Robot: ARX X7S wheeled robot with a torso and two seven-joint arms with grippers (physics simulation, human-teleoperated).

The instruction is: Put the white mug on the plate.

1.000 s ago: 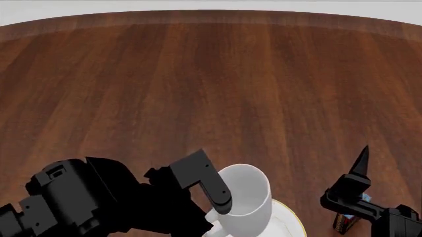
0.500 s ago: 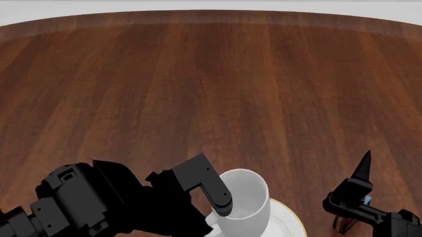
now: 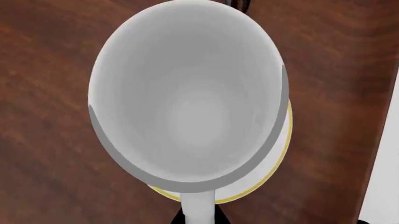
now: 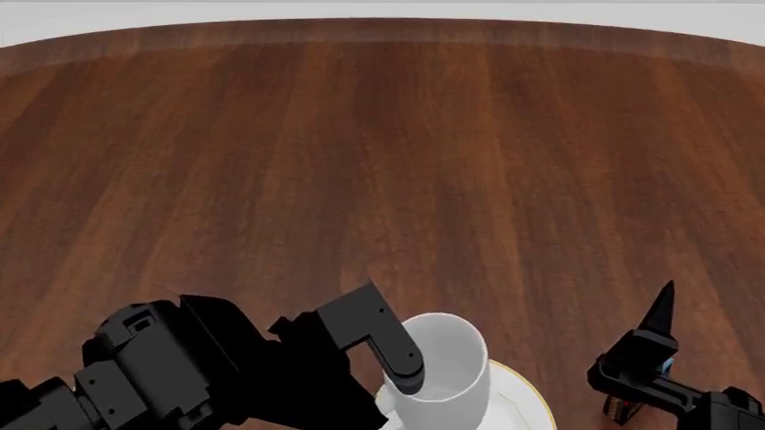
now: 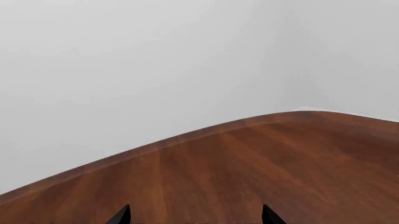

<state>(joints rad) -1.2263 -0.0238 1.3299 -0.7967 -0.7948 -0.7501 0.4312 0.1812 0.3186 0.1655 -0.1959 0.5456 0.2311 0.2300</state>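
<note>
White mug (image 4: 445, 363) gripped by the left claw (image 4: 400, 381) above the plate (image 4: 526, 401).
Its fingers pinch the mug's handle; right claw (image 5: 194, 217) hangs spread apart, holding nothing, over the wooden desk (image 4: 382, 161).

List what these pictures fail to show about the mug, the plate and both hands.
- Whether the white mug touches the plate: its body hides its base in both the head and left wrist views.
- Most of the plate: covered by the mug, cut by the head view's bottom edge.
- Left hand: both fingertips show, one on each side of the mug's handle.
- Right hand: only fingertips show, apart, holding nothing.
</note>
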